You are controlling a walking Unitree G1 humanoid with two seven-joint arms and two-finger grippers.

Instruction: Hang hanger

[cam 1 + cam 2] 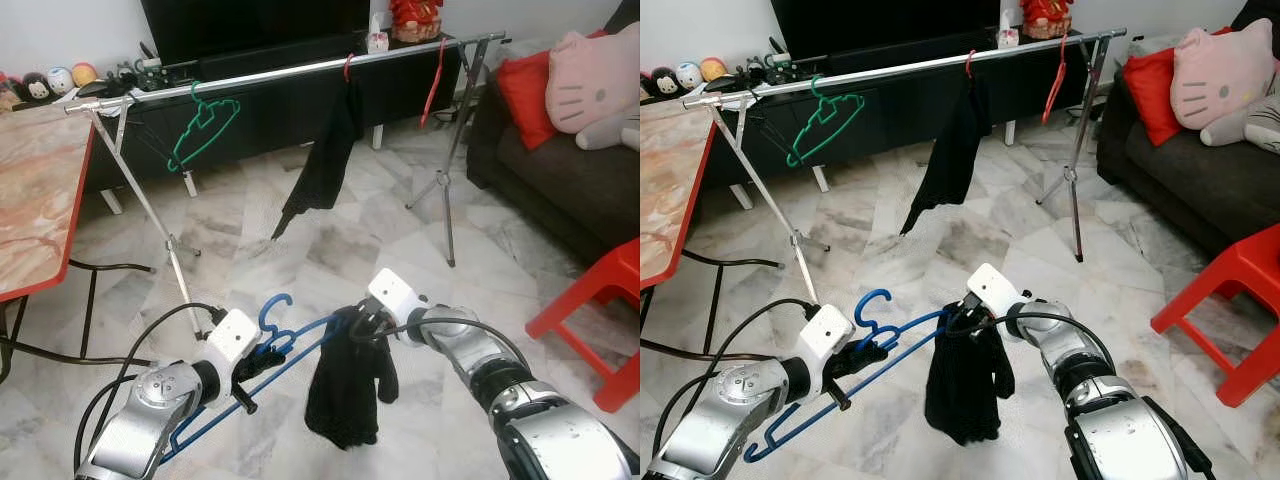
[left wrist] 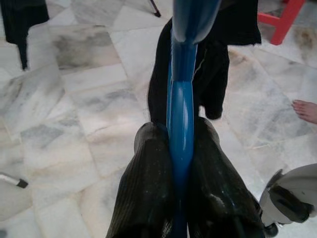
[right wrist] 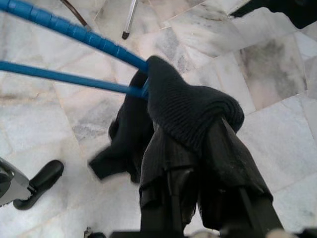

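The blue hanger (image 1: pixel 262 362) sits low in front of the robot, well short of the drying rail (image 1: pixel 300 71) across the room, and it is held at 2 places. The left gripper (image 2: pixel 181 198) has its jaws closed tight on the hanger's blue bar near the hook, while the right gripper (image 3: pixel 198 163) has its jaws pinched on the far shoulder through the dark knit garment (image 1: pixel 345 390) draped there. The likeliest failure from here appears to be the garment sliding off: it hangs bunched over 1 end only, so tilting the hanger as it rises toward the rail could let it slip to the marble floor (image 1: pixel 330 240). The right grip is through soft cloth, which may give under load and let that end drop. The hook could also miss the rail or foul the green hanger (image 1: pixel 203 130), the hanging black garment (image 1: pixel 325 160) or the red hanger (image 1: pixel 435 80) already on it. In the left wrist view the blue bar runs straight along the fingers, hiding its far end. Whether the right fingers actually touch plastic beneath the cloth cannot be told. A bare foot (image 2: pixel 306 110) at 1 edge belongs to a person otherwise cut off.
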